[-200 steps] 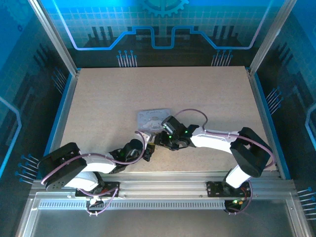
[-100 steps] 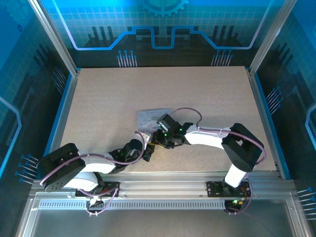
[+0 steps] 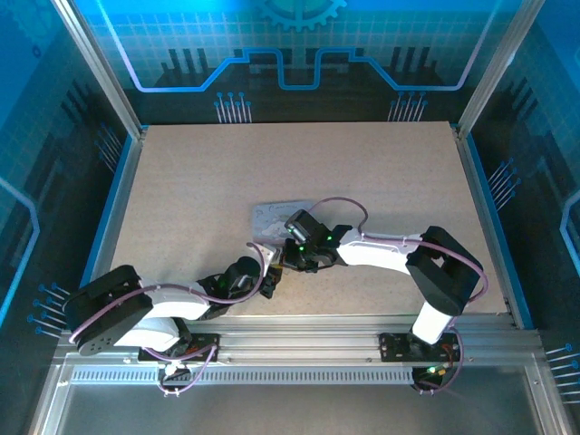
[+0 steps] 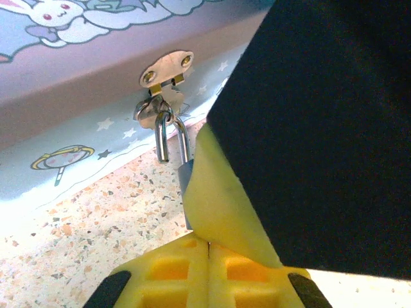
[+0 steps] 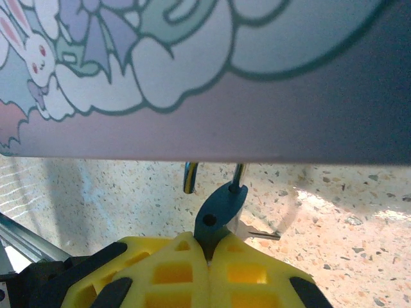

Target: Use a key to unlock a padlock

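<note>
Padlock point(image 4: 164, 138) hangs from hasp point(image 4: 166, 67) of closed tin point(image 4: 77, 70), upper-left of left wrist view; right end effector point(image 5: 207, 246) clamped shut on its body. Left end effector point(image 4: 209, 249) fully closed below; can't tell what it grips.

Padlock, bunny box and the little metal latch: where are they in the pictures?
padlock point(image 4: 162, 138), left wrist view, on the left leg of its silvery shackle.
bunny box point(image 4: 83, 70), left wrist view, on the pinkish side of its lid.
latch point(image 4: 168, 67), left wrist view, on the plate with two rivets.
</note>
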You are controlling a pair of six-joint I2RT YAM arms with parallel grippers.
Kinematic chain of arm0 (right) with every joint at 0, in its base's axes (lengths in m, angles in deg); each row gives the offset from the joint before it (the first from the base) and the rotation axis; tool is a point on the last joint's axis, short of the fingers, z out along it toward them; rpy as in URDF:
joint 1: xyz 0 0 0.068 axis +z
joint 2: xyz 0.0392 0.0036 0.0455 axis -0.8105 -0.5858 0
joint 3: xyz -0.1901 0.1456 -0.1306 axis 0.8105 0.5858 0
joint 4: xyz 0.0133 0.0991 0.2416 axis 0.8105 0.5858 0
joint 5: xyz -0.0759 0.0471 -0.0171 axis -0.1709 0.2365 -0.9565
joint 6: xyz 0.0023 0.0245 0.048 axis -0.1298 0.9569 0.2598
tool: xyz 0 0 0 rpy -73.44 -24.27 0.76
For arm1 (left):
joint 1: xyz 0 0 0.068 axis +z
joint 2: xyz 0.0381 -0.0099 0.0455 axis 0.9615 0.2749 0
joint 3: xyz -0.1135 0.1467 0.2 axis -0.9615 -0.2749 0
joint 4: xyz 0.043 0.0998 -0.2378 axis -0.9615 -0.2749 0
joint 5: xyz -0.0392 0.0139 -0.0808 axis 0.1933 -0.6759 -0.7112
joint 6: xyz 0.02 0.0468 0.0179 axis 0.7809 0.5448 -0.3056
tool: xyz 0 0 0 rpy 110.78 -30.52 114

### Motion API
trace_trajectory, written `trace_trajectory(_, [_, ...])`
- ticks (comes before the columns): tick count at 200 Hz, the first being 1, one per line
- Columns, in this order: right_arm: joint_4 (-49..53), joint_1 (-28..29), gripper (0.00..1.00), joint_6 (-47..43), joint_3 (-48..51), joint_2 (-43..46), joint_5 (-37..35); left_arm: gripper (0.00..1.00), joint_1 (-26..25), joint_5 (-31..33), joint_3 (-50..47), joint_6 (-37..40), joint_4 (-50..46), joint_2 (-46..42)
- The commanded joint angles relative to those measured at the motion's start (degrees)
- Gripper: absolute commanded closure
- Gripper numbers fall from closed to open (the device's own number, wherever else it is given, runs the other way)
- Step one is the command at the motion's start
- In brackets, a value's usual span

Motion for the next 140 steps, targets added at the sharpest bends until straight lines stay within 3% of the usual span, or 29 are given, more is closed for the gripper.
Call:
trace_trajectory(1, [3.43, 0.58, 1.0, -1.35, -0.55, -0.74, -0.92, 0.96, 0.07, -0.19, -0.72, 1.26, 1.32, -1.8])
trace_trajectory(29, [3.43, 0.5, 1.0, -1.83, -0.34, -0.3, -1.26, 0.92, 0.07, -0.97, -0.56, 1.71, 0.85, -1.83])
trace_trajectory(65, [4.16, 0.38, 1.0, -1.23, -0.2, -0.12, -1.75, 1.0, 0.07, -1.51, -0.68, 1.81, 0.83, -1.65])
trace_trajectory(76, [4.6, 0.37, 0.88, -1.01, -0.4, -0.34, -1.89, 1.0, 0.0, -1.53, -0.67, 1.85, 1.03, -1.48])
trace_trajectory(87, [5.05, 0.41, 0.7, -0.78, -0.61, -0.67, -1.98, 1.0, -0.02, -1.59, -0.61, 1.82, 1.29, -1.31])
trace_trajectory(102, [5.21, 0.5, 0.56, -0.62, -0.84, -1.07, -1.89, 1.0, -0.02, -1.62, -0.54, 1.81, 1.39, -1.0])
trace_trajectory(117, [5.27, 0.54, 0.53, -0.58, -0.99, -1.34, -2.03, 1.0, -0.02, -1.6, -0.43, 1.81, 1.38, -0.95])
trace_trajectory(140, [5.5, 0.71, 0.57, -0.83, -1.53, -1.62, -2.06, 1.0, -0.02, -1.64, -0.39, 1.9, 1.33, -1.03])
